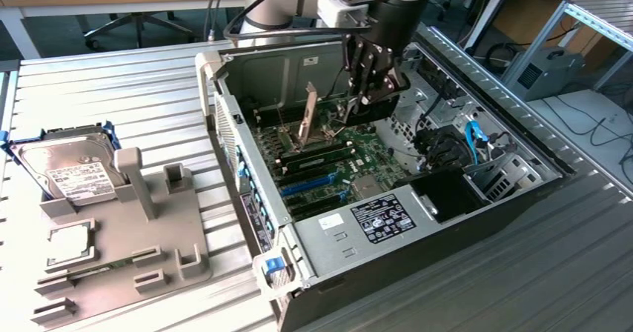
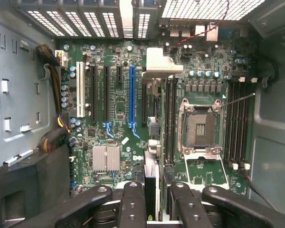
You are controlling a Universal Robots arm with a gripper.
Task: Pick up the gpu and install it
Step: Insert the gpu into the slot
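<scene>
as you scan from the exterior view's left, the hard drive (image 1: pixel 67 170) sits on the grey fixture (image 1: pixel 118 261), then inside the open case (image 1: pixel 416 221) your gripper (image 1: pixel 348 108) is part-closed, pinching the gpu (image 1: pixel 308 121) upright above the motherboard (image 2: pixel 118 118).

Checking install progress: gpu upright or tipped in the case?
Upright: the gpu stands on edge over the motherboard, gripped by the gripper. Seated or not, cannot tell.

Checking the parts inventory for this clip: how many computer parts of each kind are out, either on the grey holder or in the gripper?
gpu, held by the gripper inside the open case: 1
hard drive, on the grey holder: 1
processor chip, on the holder: 1
memory stick, on the holder: 1
Total: 4
</scene>
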